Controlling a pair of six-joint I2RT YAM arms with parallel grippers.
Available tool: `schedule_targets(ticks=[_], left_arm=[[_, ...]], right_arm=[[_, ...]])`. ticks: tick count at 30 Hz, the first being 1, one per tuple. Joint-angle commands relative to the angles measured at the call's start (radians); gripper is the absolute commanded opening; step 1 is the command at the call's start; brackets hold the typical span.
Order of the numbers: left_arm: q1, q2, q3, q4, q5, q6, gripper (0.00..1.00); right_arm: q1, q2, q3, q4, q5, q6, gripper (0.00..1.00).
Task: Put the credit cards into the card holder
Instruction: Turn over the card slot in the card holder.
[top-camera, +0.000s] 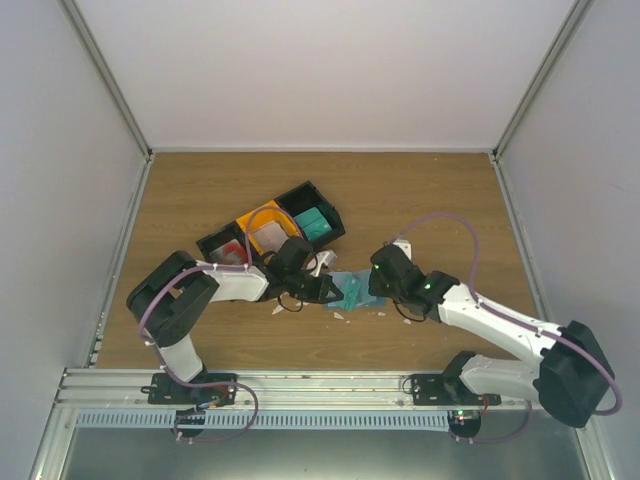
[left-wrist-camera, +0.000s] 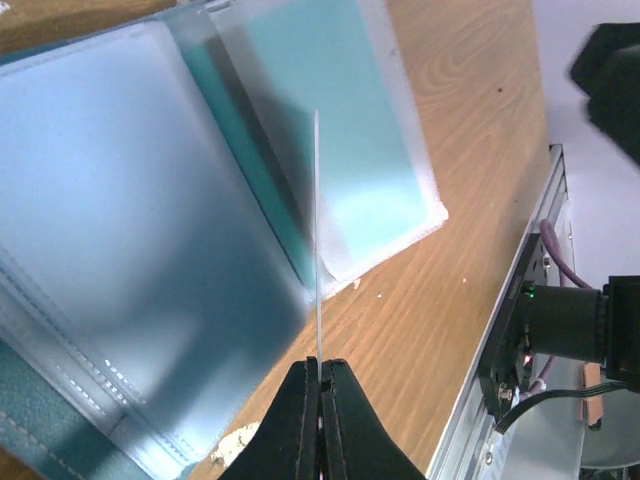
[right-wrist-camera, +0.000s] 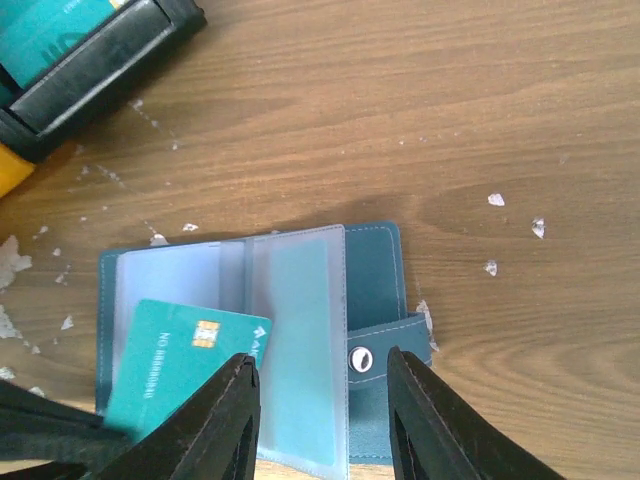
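The blue-teal card holder (top-camera: 352, 290) lies open on the wooden table, its clear plastic sleeves (right-wrist-camera: 290, 340) facing up and its snap tab (right-wrist-camera: 380, 355) at the right. My left gripper (left-wrist-camera: 320, 375) is shut on a thin card, seen edge-on (left-wrist-camera: 317, 240) over the sleeves. In the right wrist view this card (right-wrist-camera: 185, 360) is teal with a gold chip, and its corner lies over the holder's left page. My right gripper (right-wrist-camera: 320, 365) is open and empty, just above the holder's right half. Red-and-white cards (top-camera: 229, 250) show in a black bin.
Three small bins stand behind the holder: a black one with a teal stack (top-camera: 314, 225), an orange one (top-camera: 265, 228), and the black one with red cards. Tiny white scraps (right-wrist-camera: 495, 200) litter the wood. The metal rail (left-wrist-camera: 500, 400) lies at the near table edge.
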Motion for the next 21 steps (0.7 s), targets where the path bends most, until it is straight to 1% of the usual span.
schedule_targets(ticks=[1,4,7,10,12,16,18,21], left_arm=[[-0.012,0.035,0.042,-0.007,-0.003,0.012,0.0],[-0.013,-0.004,0.025,-0.004,-0.042,-0.002,0.0],[-0.012,-0.088,-0.014,0.01,-0.099,-0.027,0.0],[-0.012,-0.192,-0.048,0.014,-0.143,-0.051,0.0],[-0.011,-0.262,-0.059,0.01,-0.161,-0.07,0.0],[-0.009,-0.392,-0.05,-0.004,-0.158,-0.108,0.0],[-0.008,-0.445,-0.036,-0.008,-0.15,-0.131,0.0],[-0.006,-0.511,-0.024,0.018,-0.126,-0.182,0.0]], right_arm=[[-0.007,-0.048,-0.038,0.037,-0.008,-0.011,0.38],[-0.013,-0.066,-0.056,0.089,-0.103,-0.036,0.39],[-0.026,-0.119,-0.095,0.161,-0.205,-0.029,0.41],[-0.051,-0.198,-0.15,0.279,-0.327,-0.016,0.47],[-0.078,-0.24,-0.182,0.382,-0.42,-0.003,0.53],[-0.107,-0.283,-0.204,0.522,-0.538,0.028,0.65],[-0.112,-0.293,-0.209,0.592,-0.585,0.047,0.67],[-0.118,-0.288,-0.21,0.695,-0.656,0.083,0.67]])
